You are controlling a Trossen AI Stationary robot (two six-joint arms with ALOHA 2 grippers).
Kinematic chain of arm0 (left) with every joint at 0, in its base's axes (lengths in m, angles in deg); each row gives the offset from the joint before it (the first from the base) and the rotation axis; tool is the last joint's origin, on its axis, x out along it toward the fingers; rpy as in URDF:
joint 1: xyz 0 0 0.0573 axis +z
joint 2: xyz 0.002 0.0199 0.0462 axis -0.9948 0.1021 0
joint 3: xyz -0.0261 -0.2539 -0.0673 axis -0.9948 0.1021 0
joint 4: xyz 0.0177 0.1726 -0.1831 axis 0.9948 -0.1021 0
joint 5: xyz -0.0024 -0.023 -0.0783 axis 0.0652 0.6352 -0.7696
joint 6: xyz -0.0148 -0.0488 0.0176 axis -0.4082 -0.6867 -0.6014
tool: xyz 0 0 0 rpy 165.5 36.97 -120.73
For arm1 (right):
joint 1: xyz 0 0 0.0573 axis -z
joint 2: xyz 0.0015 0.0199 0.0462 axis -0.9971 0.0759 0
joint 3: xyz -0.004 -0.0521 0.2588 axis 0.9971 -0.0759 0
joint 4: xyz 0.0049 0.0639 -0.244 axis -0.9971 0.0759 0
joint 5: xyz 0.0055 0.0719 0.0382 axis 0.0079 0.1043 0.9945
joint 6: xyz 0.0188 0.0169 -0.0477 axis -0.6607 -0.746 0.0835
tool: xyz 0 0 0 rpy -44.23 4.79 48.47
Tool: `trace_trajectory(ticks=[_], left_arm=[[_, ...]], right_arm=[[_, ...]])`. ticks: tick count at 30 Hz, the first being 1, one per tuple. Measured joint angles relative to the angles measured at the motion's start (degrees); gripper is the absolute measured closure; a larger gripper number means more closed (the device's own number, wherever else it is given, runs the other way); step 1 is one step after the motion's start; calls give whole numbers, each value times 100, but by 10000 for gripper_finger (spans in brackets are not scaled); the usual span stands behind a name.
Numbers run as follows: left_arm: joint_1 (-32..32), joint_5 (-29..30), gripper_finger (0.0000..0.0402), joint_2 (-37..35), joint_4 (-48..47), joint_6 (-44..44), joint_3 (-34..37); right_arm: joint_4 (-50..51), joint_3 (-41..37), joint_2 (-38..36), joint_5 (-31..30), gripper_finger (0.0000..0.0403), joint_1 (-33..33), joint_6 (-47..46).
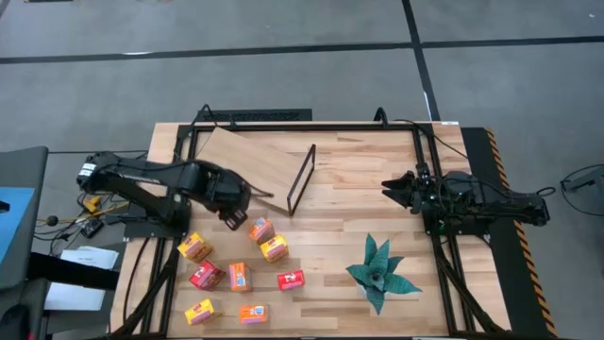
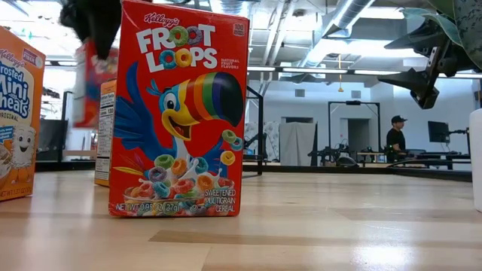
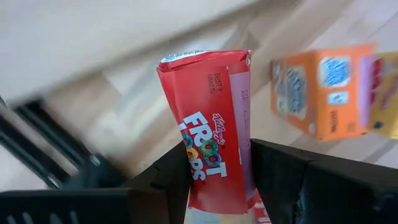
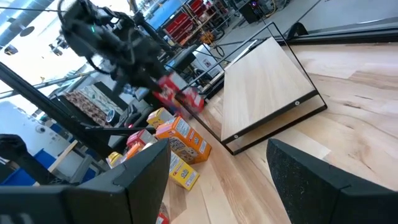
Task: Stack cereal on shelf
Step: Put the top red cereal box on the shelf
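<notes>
The left claw (image 3: 217,180) is pinching a red cereal box (image 3: 208,124), lifting it off the table. Just beyond it an orange box (image 3: 323,90) is standing, and the shelf board (image 1: 250,159) is lying off to the other side. The right claw (image 1: 389,186) is waiting spread, well apart.
</notes>
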Motion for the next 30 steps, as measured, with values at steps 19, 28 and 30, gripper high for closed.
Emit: trace_trajectory(ticks=[19, 28, 30], left_arm=[[2525, -163, 249, 15, 1378, 6283, -1074], [3548, -674, 248, 221, 1762, 6392, -1080], [3681, -790, 248, 360, 1634, 6829, -1078]], right_arm=[[0, 0, -2, -8, 111, 2, -15], [0, 0, 0, -333, 111, 2, -180], [9, 0, 0, -422, 111, 1, -192]])
